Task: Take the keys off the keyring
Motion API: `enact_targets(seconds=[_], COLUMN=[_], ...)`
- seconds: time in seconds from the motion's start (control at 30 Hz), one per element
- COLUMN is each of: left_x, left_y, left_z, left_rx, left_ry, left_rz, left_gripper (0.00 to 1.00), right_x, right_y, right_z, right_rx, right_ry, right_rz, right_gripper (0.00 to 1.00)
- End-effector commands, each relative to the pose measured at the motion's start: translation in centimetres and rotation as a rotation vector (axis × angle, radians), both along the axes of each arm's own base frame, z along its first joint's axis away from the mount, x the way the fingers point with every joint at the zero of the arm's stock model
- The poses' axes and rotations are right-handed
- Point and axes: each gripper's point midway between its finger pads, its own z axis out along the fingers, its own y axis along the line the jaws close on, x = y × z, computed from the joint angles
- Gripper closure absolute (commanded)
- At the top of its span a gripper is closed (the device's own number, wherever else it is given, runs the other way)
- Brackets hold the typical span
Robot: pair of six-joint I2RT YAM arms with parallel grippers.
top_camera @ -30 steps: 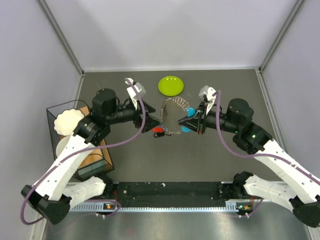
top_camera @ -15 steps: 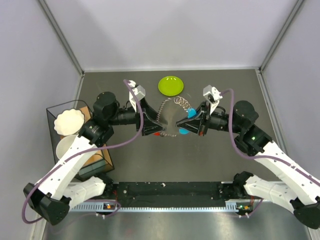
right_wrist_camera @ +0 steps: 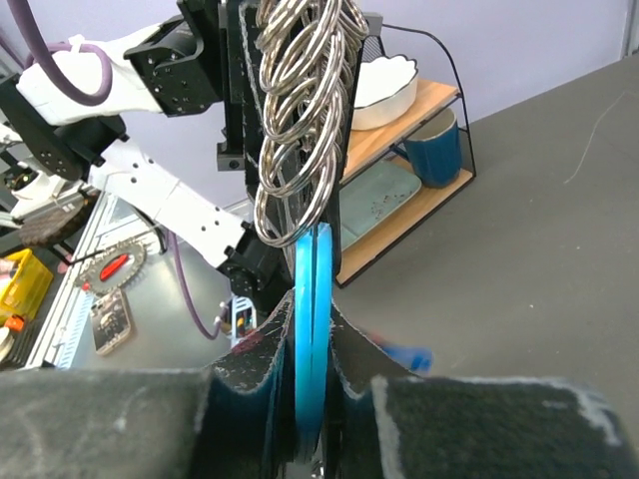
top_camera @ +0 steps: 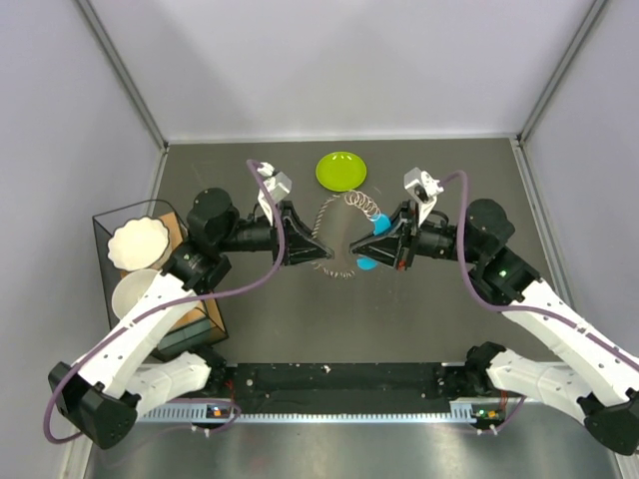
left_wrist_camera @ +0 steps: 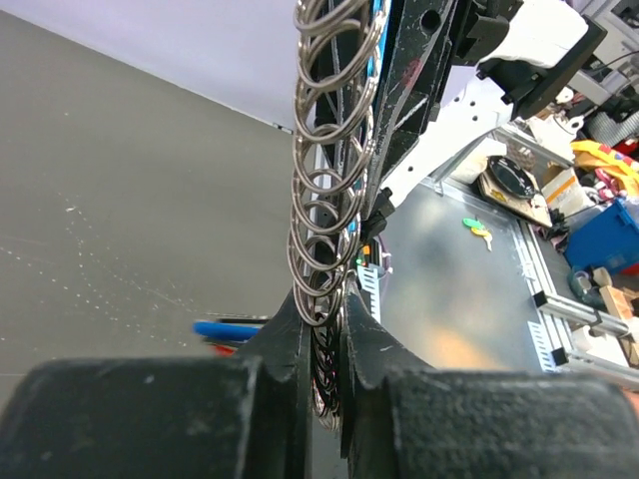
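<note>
Left tool (top_camera: 306,255) and right tool (top_camera: 372,246) both clamp the keyring (top_camera: 361,207) over the bench (top_camera: 300,324), green plate (top_camera: 340,171) just behind, rack (top_camera: 170,299) well left.

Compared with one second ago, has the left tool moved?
Yes, but only slightly. Judged against the green plate, the left tool has edged rightward, toward the right tool, with its fingers shut on the keyring.

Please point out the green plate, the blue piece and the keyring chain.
green plate (top_camera: 340,171), top external view, centre.
blue piece (right_wrist_camera: 312,299), right wrist view, narrow edge.
keyring chain (left_wrist_camera: 324,215), left wrist view, middle rings.
</note>
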Motion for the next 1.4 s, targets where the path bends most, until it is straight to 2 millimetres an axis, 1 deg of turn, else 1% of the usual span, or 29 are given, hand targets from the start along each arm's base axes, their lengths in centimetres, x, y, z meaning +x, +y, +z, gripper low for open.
enact_targets(seconds=[0.0,0.03,0.1,0.13,0.2,0.23,0.3,0.33,0.37,0.4,0.43,0.47,0.5,0.53,0.6,0.63,0.67,0.7,0.8,0.87,0.9,0.93,1.1,1.23,1.27,1.37], left_x=[-1.0,-0.5,-0.4,0.0,0.3,0.8,1.2,1.4,2.0,2.2,2.4,2.8,3.0,3.1,3.5,3.5,3.4,3.5,3.4,3.2,3.2,3.1,2.7,2.4,2.3,2.4], left_y=[0.0,0.0,0.1,0.1,0.1,0.1,0.3,0.3,0.5,0.6,0.7,0.9,1.0,1.2,1.5,1.6,1.7,1.8,2.2,2.3,2.4,2.4,2.7,2.8,2.9,2.9], left_z=[3.0,3.2,3.7,3.9,4.5,4.8,5.4,5.6,6.1,6.3,6.5,6.9,7.2,7.5,8.1,8.5,8.9,9.2,9.9,10.1,10.1,10.1,10.4,10.4,10.4,10.3], left_rx=[-0.089,-0.094,-0.101,-0.105,-0.112,-0.116,-0.121,-0.124,-0.129,-0.131,-0.135,-0.144,-0.151,-0.158,-0.176,-0.188,-0.202,-0.214,-0.241,-0.249,-0.253,-0.257,-0.277,-0.292,-0.294,-0.295], left_ry=[-0.042,-0.039,-0.033,-0.032,-0.034,-0.037,-0.053,-0.064,-0.070,-0.080,-0.084,-0.091,-0.097,-0.099,-0.103,-0.106,-0.113,-0.108,-0.109,-0.108,-0.104,-0.101,-0.087,-0.072,-0.069,-0.065], left_rz=[0.000,0.030,0.047,0.070,0.094,0.121,0.151,0.167,0.202,0.222,0.239,0.271,0.286,0.299,0.334,0.342,0.349,0.359,0.376,0.378,0.381,0.382,0.384,0.381,0.380,0.387], left_gripper=[1.00,1.00,1.00,1.00,1.00,1.00,1.00,1.00,1.00,1.00,1.00,1.00,1.00,1.00,1.00,1.00,1.00,1.00,1.00,1.00,1.00,1.00,1.00,1.00,1.00,1.00], right_x=[1.1,1.2,1.2,1.4,1.5,1.6,1.5,1.5,1.1,1.0,1.2,1.0,1.0,1.1,1.3,1.7,1.8,1.8,1.4,1.5,1.8,2.3,3.5,3.6,3.8,3.8], right_y=[0.2,0.1,-0.2,-0.4,-0.9,-1.3,-1.8,-2.0,-2.6,-2.8,-2.9,-3.2,-3.2,-3.2,-3.3,-3.3,-3.2,-3.0,-2.4,-2.0,-1.7,-1.2,-0.2,0.7,1.0,1.4], right_z=[1.9,2.0,2.0,1.7,1.4,1.0,0.8,-0.2,0.7,0.6,-0.2,0.1,-0.1,-0.9,-1.1,-1.8,-1.9,-2.0,-1.2,-1.1,-0.7,-1.4,-0.9,-0.5,-0.8,-0.6], right_rx=[0.058,0.063,0.067,0.061,0.058,0.063,0.082,0.079,0.117,0.126,0.122,0.133,0.133,0.122,0.130,0.122,0.126,0.138,0.179,0.174,0.175,0.141,0.145,0.151,0.142,0.142], right_ry=[-0.048,-0.044,-0.046,-0.045,-0.050,-0.058,-0.075,-0.075,-0.111,-0.119,-0.122,-0.144,-0.150,-0.156,-0.179,-0.180,-0.188,-0.202,-0.248,-0.285,-0.293,-0.306,-0.304,-0.318,-0.315,-0.320], right_rz=[-0.032,-0.046,-0.060,-0.084,-0.112,-0.142,-0.167,-0.179,-0.188,-0.196,-0.210,-0.212,-0.214,-0.221,-0.229,-0.242,-0.244,-0.241,-0.231,-0.247,-0.279,-0.291,-0.322,-0.319,-0.321,-0.324], right_gripper=[0.87,0.78,0.70,0.61,0.54,0.47,0.41,0.38,0.37,0.36,0.34,0.34,0.33,0.32,0.32,0.32,0.32,0.32,0.32,0.32,0.33,0.33,0.35,0.37,0.38,0.38])
